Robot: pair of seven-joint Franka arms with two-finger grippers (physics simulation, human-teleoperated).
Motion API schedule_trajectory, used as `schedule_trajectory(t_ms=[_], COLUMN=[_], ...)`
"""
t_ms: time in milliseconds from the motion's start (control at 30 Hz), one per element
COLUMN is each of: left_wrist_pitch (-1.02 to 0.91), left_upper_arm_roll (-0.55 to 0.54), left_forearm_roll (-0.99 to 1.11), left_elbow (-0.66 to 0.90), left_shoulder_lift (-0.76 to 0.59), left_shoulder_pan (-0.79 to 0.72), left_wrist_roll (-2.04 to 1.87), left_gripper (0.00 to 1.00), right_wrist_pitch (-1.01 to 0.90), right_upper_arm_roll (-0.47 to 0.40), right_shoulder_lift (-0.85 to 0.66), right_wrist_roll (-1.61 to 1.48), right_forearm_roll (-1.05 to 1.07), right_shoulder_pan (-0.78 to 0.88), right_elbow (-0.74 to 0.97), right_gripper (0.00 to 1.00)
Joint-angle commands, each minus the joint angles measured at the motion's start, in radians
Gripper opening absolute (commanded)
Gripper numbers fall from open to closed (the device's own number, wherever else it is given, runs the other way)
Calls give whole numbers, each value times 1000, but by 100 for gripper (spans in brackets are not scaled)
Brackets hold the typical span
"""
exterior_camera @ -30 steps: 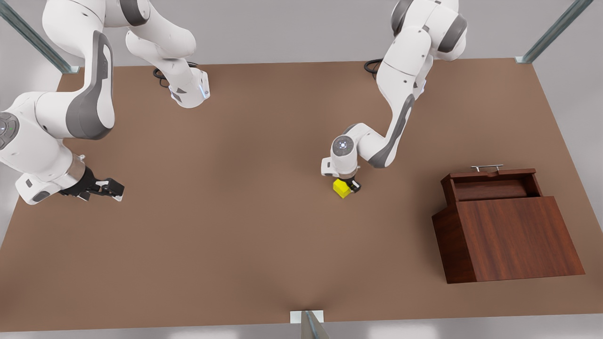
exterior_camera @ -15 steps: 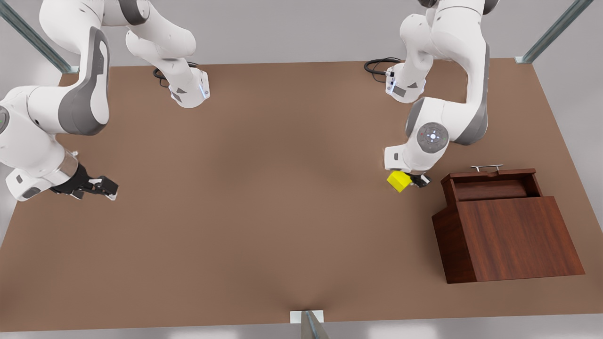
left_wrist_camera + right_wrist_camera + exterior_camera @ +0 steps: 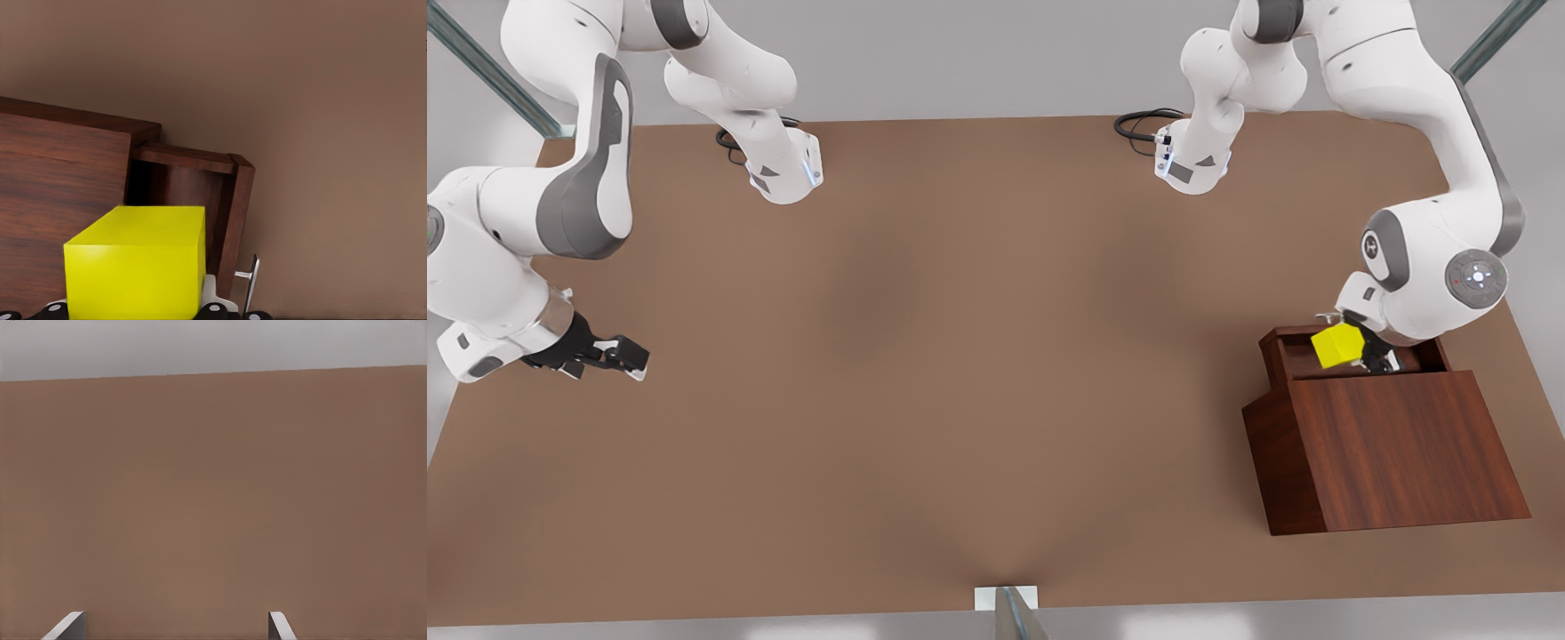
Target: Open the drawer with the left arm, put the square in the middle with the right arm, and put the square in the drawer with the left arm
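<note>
The yellow square (image 3: 1336, 346) hangs just over the pulled-out drawer (image 3: 1279, 352) of the dark wooden box (image 3: 1396, 444) at the front view's right. My left gripper (image 3: 1360, 356) is shut on it. In the left wrist view the square (image 3: 137, 263) sits between the fingers, with the drawer's front panel (image 3: 230, 213) and silver handle (image 3: 250, 287) beside it. My right gripper (image 3: 636, 360) waits high over the table at the front view's left; it is open, fingertips (image 3: 67, 627) wide apart over bare tabletop.
Both arm bases (image 3: 783, 173) (image 3: 1192, 164) stand at the table's far edge with black cables (image 3: 1138, 120). Metal frame posts (image 3: 1476, 58) rise at the far corners and one (image 3: 1009, 613) at the near edge. The brown tabletop (image 3: 960, 356) stretches between the arms.
My left gripper lifted the square from the table's middle and carried it toward the front view's right, over the open drawer. The right arm barely shifted.
</note>
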Motion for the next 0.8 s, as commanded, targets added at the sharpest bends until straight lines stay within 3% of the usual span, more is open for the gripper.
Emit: schedule_trajectory(t_ms=[0, 367, 467, 700, 767], left_wrist_pitch=[2, 56, 64, 77, 77], left_upper_arm_roll=[0, 0, 0, -1, -1], left_forearm_roll=[-3, -3, -4, -35, -34], left_elbow=[0, -20, -20, -20, -20], left_shoulder_lift=[2, 68, 90, 121, 121], left_shoulder_pan=[7, 96, 97, 99, 99], left_wrist_roll=[15, 139, 139, 149, 149], left_gripper=[68, 68, 76, 76, 100], right_wrist_pitch=[0, 2, 2, 0, 2], right_upper_arm_roll=[0, -2, 0, 0, 0], right_shoulder_lift=[0, 1, 1, 1, 1], right_wrist_roll=[0, 0, 0, 0, 0], right_forearm_roll=[0, 0, 0, 0, 0], right_shoulder_pan=[-1, -1, -1, 0, -1], right_elbow=[1, 1, 0, 1, 1], right_gripper=[100, 100, 100, 100, 100])
